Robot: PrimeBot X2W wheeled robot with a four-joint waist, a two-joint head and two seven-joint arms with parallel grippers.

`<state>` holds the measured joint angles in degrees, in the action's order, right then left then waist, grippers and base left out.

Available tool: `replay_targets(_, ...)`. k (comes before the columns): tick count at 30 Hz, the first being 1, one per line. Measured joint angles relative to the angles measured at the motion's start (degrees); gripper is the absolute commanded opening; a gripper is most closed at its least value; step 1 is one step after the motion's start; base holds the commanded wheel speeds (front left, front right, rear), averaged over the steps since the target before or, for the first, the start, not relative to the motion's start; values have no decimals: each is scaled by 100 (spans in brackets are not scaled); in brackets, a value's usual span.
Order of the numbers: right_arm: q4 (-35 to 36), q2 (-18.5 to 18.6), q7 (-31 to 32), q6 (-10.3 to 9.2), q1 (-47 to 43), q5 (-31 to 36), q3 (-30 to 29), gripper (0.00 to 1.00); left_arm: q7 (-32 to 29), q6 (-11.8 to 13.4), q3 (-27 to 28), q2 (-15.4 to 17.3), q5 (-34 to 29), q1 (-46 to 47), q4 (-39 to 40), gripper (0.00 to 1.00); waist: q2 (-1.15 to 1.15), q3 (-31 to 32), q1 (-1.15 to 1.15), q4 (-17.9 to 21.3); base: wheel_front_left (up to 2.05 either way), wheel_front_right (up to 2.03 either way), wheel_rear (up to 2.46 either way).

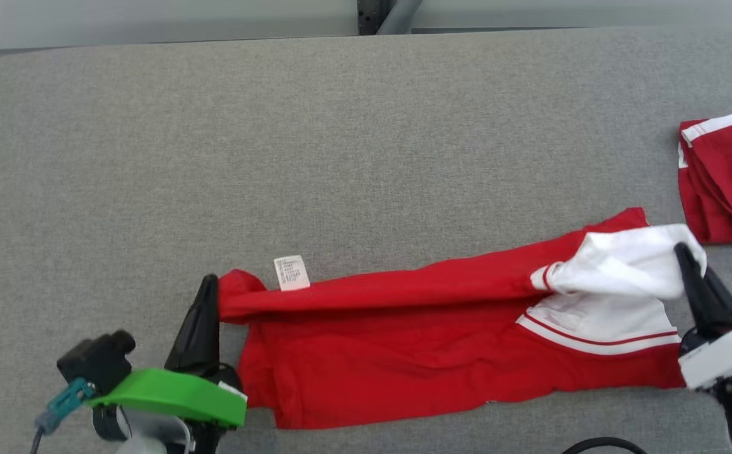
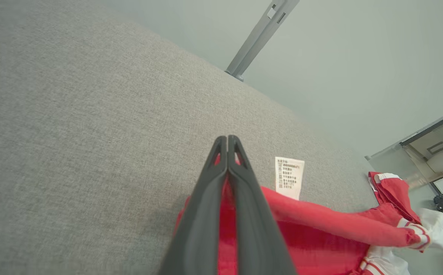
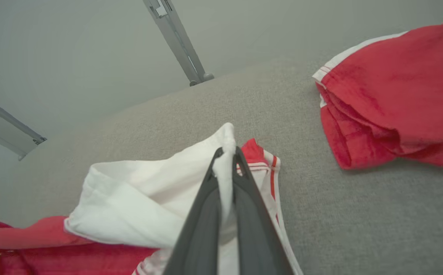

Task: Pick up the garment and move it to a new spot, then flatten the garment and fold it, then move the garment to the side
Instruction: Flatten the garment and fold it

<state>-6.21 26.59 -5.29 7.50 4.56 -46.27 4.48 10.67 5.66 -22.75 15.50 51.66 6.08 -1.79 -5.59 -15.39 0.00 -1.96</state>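
Observation:
A red garment [image 1: 403, 340] with white panels and a white care label [image 1: 291, 272] lies stretched across the near part of the grey table [image 1: 340, 139]. My left gripper [image 1: 209, 285] is shut on its red left end; the left wrist view shows red cloth [image 2: 227, 214] pinched between the dark fingers [image 2: 206, 202]. At the right end, my right gripper [image 1: 683, 252] is shut on the white part [image 1: 624, 261], and white cloth [image 3: 223, 168] squeezes out between the fingers [image 3: 202, 221] in the right wrist view. The top layer is folded over lengthwise.
A second red garment with white trim [image 1: 728, 180] lies bunched at the table's right edge, close beyond my right gripper, and appears again [image 3: 393, 99] in the right wrist view. A grey metal post [image 1: 397, 16] stands behind the table's far edge.

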Motion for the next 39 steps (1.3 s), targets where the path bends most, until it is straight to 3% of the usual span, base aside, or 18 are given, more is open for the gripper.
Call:
replay_targets(6,263,-749,249,0,-664,343,-310,0,336,36,77,-246,-131,-469,-132,0,0,-96,0,87,0,0,0)
replay_targets(9,259,-921,320,0,-659,478,-328,0,403,-107,104,-456,-215,-532,-205,0,0,-145,0,96,0,0,0)
replay_targets(17,53,-927,374,0,-399,673,-374,0,430,-442,400,-913,-610,-636,-274,0,0,-156,0,51,0,0,0)
replay_targets(19,-54,-781,368,0,-282,724,-416,0,435,-576,554,-1073,-798,-773,-175,0,0,-140,0,21,0,0,0)
replay_targets(26,-299,-578,421,0,-229,714,-342,0,436,-719,835,-1233,-1026,-1181,16,0,0,-96,0,-87,0,0,0)
replay_targets(34,-486,-545,442,0,-442,654,-183,0,436,-804,693,-1258,-1081,-1374,-479,0,0,-77,0,-134,0,0,0)
replay_targets(36,-506,-511,449,0,-447,664,-157,0,436,-801,619,-1260,-957,-1374,-611,24,1,-73,0,-112,0,0,0)
replay_targets(37,-521,-492,458,0,-448,676,-149,35,436,-797,588,-1260,-956,-1373,-677,41,1,-70,0,-100,0,0,0)
replay_targets(38,-532,-469,470,0,-450,708,-138,87,436,-790,560,-1261,-975,-1371,-737,57,1,-67,0,-89,0,0,0)
replay_targets(39,-537,-452,470,0,-453,725,-127,87,436,-764,537,-1261,-968,-1371,-792,57,1,-62,0,-80,0,0,0)
